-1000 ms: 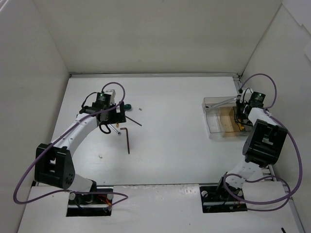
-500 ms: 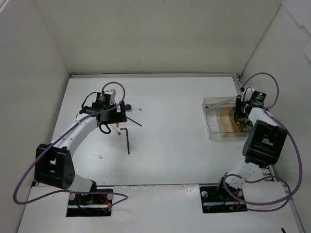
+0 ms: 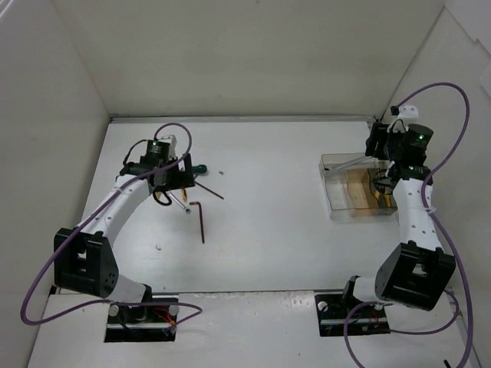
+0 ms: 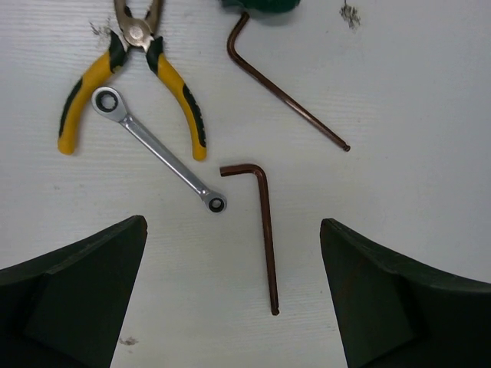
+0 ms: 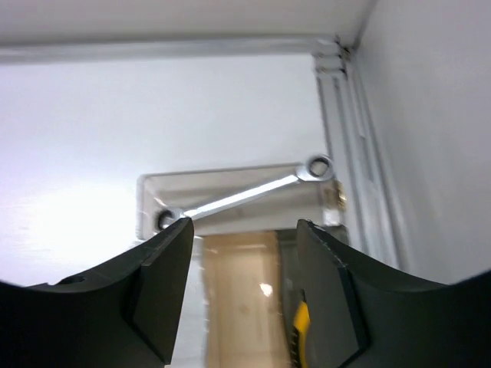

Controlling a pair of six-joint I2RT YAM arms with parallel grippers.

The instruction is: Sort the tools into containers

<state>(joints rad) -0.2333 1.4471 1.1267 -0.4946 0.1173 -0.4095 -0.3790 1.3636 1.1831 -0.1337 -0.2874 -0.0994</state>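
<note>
The left claw (image 4: 232, 222) hangs wide open and empty above the table (image 4: 399, 92). One dark hex key (image 4: 265, 230) lies straight below the gap between its fingers, the silver wrench (image 4: 161, 151) and yellow-handled pliers (image 4: 178, 90) lie just beyond, nearer one finger, and a second hex key (image 4: 288, 103) lies farther out, touching the green screwdriver (image 4: 261, 4). The right claw (image 5: 244, 224) stands partly open, gripping nothing, above the clear container (image 5: 146, 201), where another wrench (image 5: 245, 192) lies across the far end beyond its fingertips and a yellow handle (image 5: 301, 322) shows low beside one finger.
</note>
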